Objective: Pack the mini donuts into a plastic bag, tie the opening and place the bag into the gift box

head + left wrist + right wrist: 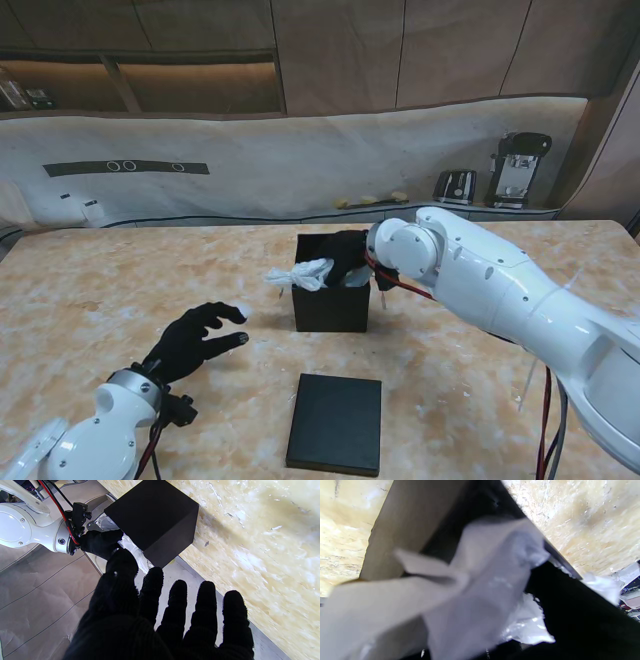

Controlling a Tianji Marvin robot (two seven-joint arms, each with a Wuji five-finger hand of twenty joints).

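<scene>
The table (120, 290) is a broad slab of pale marbled stone, and everything else can be placed from the black box (331, 305) standing open near its middle.

The right arm (500, 290), white and bulky, reaches in from the right of the box and ends over its open top. The left arm (95, 440) sits well to the left of the box and nearer to me, low over the table.

The box is a plain black cube, upright, with pale inner walls showing in the right wrist view (402, 527). Its flat black lid (336, 422) lies on the table just nearer to me than the box, apart from it.

The right hand (345, 255), gloved in black, is at the box's mouth with its fingers opening at the bag (300, 274). The bag is crumpled white plastic, partly down inside the box, with a twisted end sticking out over the left rim. From the left wrist the same plastic (133, 552) shows between that hand and the box. I cannot see any donuts through it.

The left hand (195, 340) hovers left of the box, holding nothing, its fingers (206, 610) spread and pointing toward the box.
</scene>
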